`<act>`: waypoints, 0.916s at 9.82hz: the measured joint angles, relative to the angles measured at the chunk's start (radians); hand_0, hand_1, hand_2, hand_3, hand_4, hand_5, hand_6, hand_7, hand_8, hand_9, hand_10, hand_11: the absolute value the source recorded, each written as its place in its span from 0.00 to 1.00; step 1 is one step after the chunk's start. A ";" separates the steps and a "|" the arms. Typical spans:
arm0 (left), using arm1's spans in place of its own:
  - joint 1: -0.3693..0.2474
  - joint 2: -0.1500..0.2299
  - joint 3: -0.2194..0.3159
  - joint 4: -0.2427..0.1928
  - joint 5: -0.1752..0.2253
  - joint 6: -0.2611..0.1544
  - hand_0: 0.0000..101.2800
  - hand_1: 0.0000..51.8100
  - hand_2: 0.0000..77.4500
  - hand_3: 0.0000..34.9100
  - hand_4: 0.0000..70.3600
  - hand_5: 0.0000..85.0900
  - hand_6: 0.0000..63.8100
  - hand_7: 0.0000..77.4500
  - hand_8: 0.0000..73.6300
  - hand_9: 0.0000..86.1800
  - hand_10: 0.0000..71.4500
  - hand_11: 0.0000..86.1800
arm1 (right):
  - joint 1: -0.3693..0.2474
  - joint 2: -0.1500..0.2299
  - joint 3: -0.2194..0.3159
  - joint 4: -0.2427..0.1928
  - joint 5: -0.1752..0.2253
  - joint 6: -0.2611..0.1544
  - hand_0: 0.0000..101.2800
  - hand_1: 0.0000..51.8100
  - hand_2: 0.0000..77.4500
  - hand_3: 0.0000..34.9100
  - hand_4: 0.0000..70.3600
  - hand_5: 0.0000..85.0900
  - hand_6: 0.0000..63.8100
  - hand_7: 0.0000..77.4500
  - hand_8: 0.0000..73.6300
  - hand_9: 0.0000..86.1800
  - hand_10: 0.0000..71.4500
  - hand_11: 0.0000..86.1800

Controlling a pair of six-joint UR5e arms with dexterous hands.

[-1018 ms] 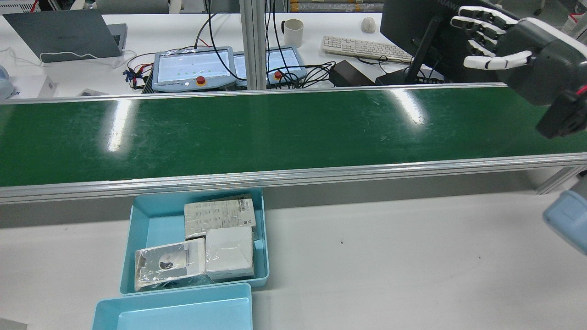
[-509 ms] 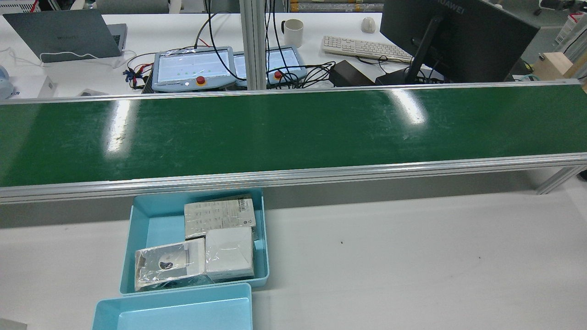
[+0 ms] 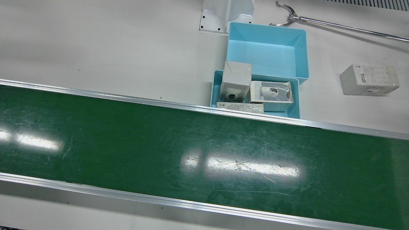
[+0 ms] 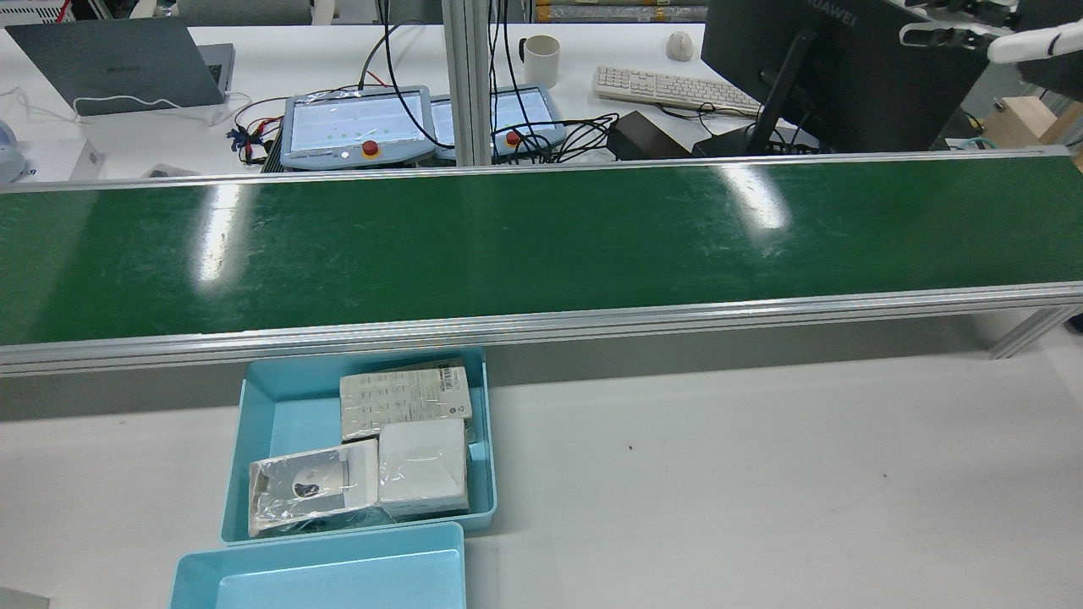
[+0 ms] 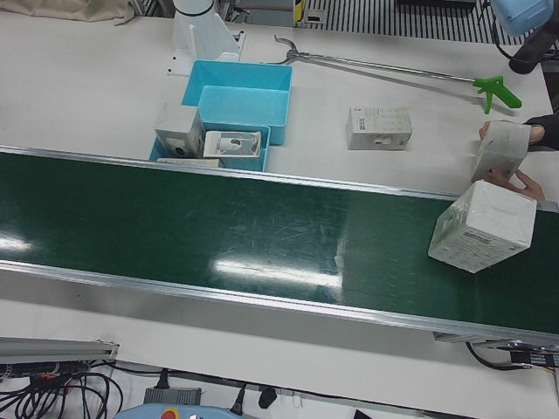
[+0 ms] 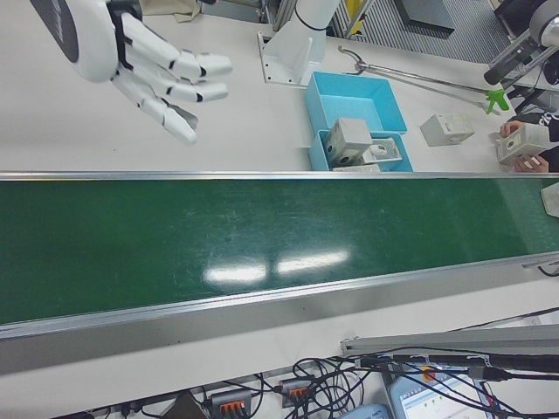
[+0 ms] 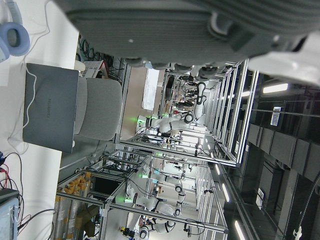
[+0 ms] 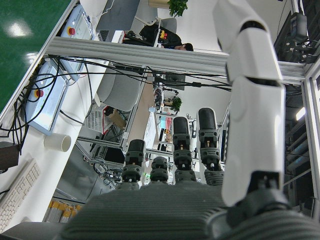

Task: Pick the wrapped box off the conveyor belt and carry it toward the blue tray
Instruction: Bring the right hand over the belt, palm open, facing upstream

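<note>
A white wrapped box [image 5: 482, 227] sits tilted on the green conveyor belt [image 5: 218, 236] at the far right end of the left-front view; its corner shows in the right-front view [image 6: 551, 199]. Neither of my hands is near it. My right hand [image 6: 148, 61] is open with fingers spread, high above the table at the other end of the belt; its fingertips show in the rear view [image 4: 1028, 42]. Only the palm of my left hand [image 7: 190, 25] shows, in the left hand view. Two blue trays stand beside the belt: one empty [image 3: 268, 48], one [image 3: 295, 110] holding three wrapped boxes.
A person's hand [image 5: 524, 179] holds another wrapped box [image 5: 502, 148] just beyond the belt's end. A loose box [image 3: 369, 80] and a long reach grabber [image 3: 335, 25] lie on the white table. Teach pendants [image 4: 355, 127], cables and a monitor [image 4: 846, 68] stand beyond the belt.
In the rear view my right hand left the upper right of the picture, was gone half a second ago, and now only its fingertips show at the top right corner.
</note>
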State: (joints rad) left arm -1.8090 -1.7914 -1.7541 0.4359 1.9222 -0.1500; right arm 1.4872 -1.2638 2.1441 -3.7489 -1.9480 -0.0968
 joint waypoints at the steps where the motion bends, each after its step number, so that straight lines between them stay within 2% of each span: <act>1: 0.000 0.000 0.000 0.000 0.000 0.000 0.00 0.00 0.01 0.00 0.00 0.01 0.00 0.00 0.01 0.00 0.00 0.00 | -0.057 0.007 -0.051 0.036 0.051 -0.014 0.48 0.33 0.31 0.01 0.40 0.29 0.23 0.35 0.07 0.13 0.19 0.25; 2: 0.000 0.000 0.000 0.000 0.000 0.000 0.00 0.00 0.01 0.00 0.00 0.01 0.00 0.00 0.01 0.00 0.00 0.00 | -0.113 0.010 -0.112 0.109 0.097 -0.019 0.48 0.33 0.31 0.01 0.40 0.31 0.23 0.37 0.07 0.13 0.14 0.20; 3: 0.000 0.000 0.000 0.000 0.000 0.000 0.00 0.00 0.01 0.00 0.00 0.01 0.00 0.01 0.01 0.00 0.00 0.00 | -0.166 0.012 -0.166 0.191 0.132 -0.016 0.48 0.33 0.30 0.00 0.33 0.29 0.16 0.30 0.06 0.12 0.07 0.16; 4: 0.000 0.000 0.000 0.000 0.000 0.000 0.00 0.00 0.01 0.00 0.00 0.01 0.00 0.01 0.00 0.00 0.00 0.00 | -0.203 0.012 -0.205 0.251 0.154 -0.014 0.48 0.33 0.30 0.00 0.33 0.29 0.16 0.30 0.06 0.12 0.07 0.16; 5: 0.000 0.000 0.000 0.000 0.000 0.000 0.00 0.00 0.01 0.00 0.00 0.01 0.00 0.01 0.00 0.00 0.00 0.00 | -0.234 0.014 -0.246 0.290 0.170 -0.013 0.52 0.43 0.35 0.00 0.40 0.37 0.20 0.37 0.07 0.11 0.10 0.15; 7: 0.000 0.000 0.000 0.000 0.000 0.000 0.00 0.00 0.01 0.00 0.00 0.01 0.00 0.00 0.01 0.00 0.00 0.00 | -0.294 0.043 -0.343 0.369 0.208 -0.012 0.52 0.43 0.37 0.00 0.40 0.37 0.22 0.39 0.06 0.11 0.09 0.15; 8: 0.000 0.000 0.000 0.000 0.000 0.000 0.00 0.00 0.01 0.00 0.00 0.01 0.00 0.01 0.00 0.00 0.01 0.00 | -0.312 0.051 -0.366 0.396 0.230 -0.012 0.51 0.37 0.38 0.00 0.40 0.37 0.22 0.41 0.07 0.13 0.12 0.16; 9: 0.000 0.000 0.000 0.000 0.000 0.000 0.00 0.00 0.01 0.00 0.00 0.01 0.00 0.01 0.01 0.00 0.00 0.00 | -0.322 0.055 -0.361 0.411 0.256 -0.009 0.50 0.35 0.32 0.00 0.38 0.35 0.21 0.37 0.07 0.11 0.11 0.15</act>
State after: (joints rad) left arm -1.8089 -1.7914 -1.7541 0.4360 1.9222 -0.1500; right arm 1.1651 -1.2086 1.7831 -3.3381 -1.6924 -0.1059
